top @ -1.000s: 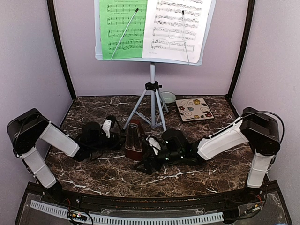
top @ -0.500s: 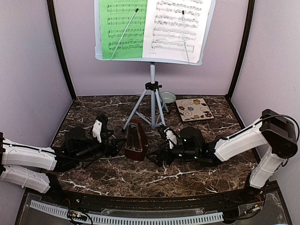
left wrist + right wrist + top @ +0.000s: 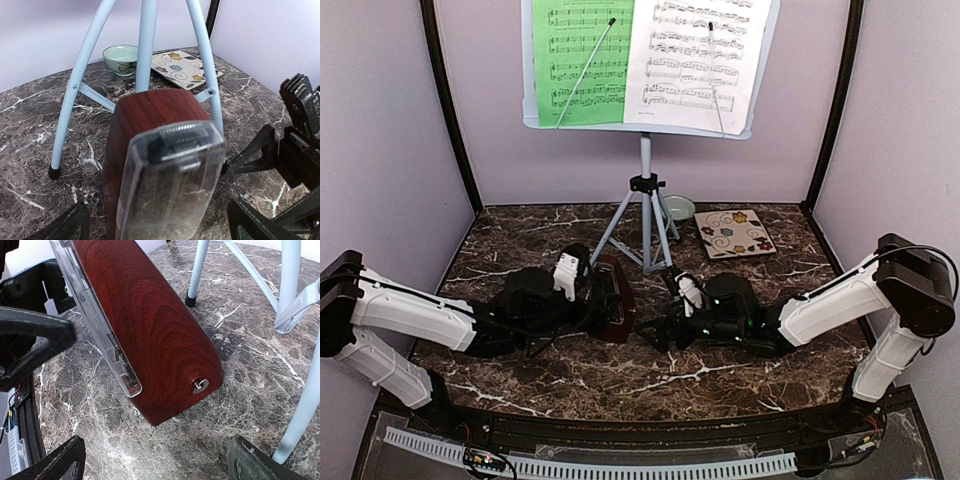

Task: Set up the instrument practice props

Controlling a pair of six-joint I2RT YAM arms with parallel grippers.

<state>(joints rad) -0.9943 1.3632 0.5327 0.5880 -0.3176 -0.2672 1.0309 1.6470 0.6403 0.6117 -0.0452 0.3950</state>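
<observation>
Music stand (image 3: pixel 645 170) stood at far centre, its tripod legs (image 3: pixel 620 225) splayed for steadiness and the music sheets (image 3: pixel 582 60) facing the near side for reading. The left gripper (image 3: pixel 592 298) was spread either side of the metronome (image 3: pixel 613 305), apparently not pinching it. The right gripper (image 3: pixel 660 328) was also spread, just right of it. The metronome stood just near of the legs, which crowded any farther placement. The tile (image 3: pixel 734 232) and bowl (image 3: pixel 678 208) lay far right, apart.

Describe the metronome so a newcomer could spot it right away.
Find the pale tripod at the middle of the marbled table. Just in front of its legs stands the metronome. It alone is a red-brown wooden pyramid with a clear cover.
</observation>
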